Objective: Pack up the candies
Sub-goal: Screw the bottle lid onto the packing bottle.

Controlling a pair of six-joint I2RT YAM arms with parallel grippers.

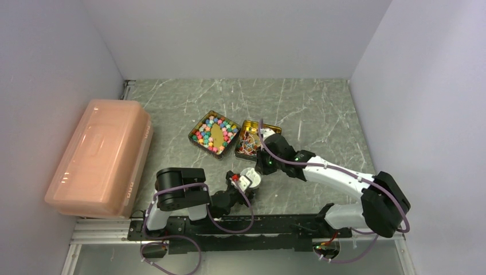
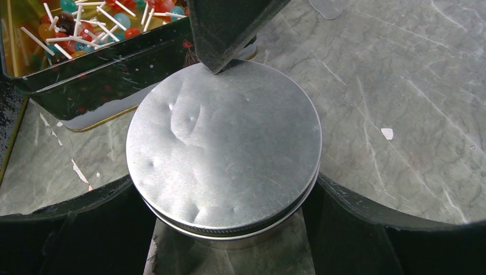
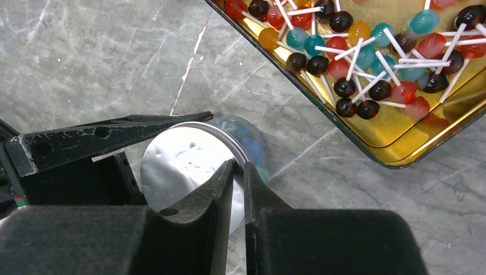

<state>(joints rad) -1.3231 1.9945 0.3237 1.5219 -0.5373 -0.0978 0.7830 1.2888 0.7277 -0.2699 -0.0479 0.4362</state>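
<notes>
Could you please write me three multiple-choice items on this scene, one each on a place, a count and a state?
1. In the top view, the pink box stands at the table's: A) left side B) right side C) far middle.
2. How many gold tins lie open? A) one B) two C) four.
3. The metal lid is: A) flat on the table B) inside a tin C) on the jar.

Answers:
1 A, the box fills the left side.
2 B, one holds loose candies, the other lollipops.
3 C, the lid caps the jar between the left gripper's fingers.
</notes>
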